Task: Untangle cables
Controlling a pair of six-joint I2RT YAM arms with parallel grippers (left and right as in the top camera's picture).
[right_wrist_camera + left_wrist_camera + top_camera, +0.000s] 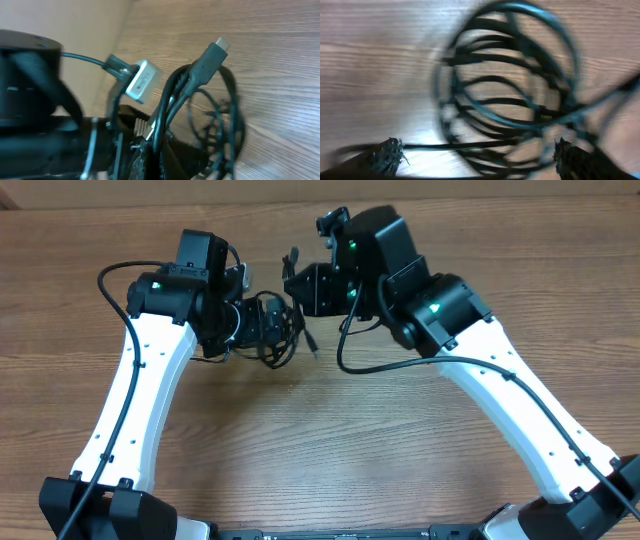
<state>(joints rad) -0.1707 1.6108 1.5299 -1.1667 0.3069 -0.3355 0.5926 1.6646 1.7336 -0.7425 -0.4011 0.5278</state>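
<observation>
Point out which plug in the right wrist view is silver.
The boxy plug on the left; the black plug right of it shows only a small metal tip.

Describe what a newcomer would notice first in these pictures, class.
A knot of black cables bunches between the two arms over the wooden table. Its loops fill the left wrist view, the left pincer gaping before them. The right pincer is shut on them, one plug sticking up.

The cables (272,330) are black, the table (320,450) tan with wood grain. At one o'clock in the right wrist view, a plug tip (222,43) is silver.
</observation>
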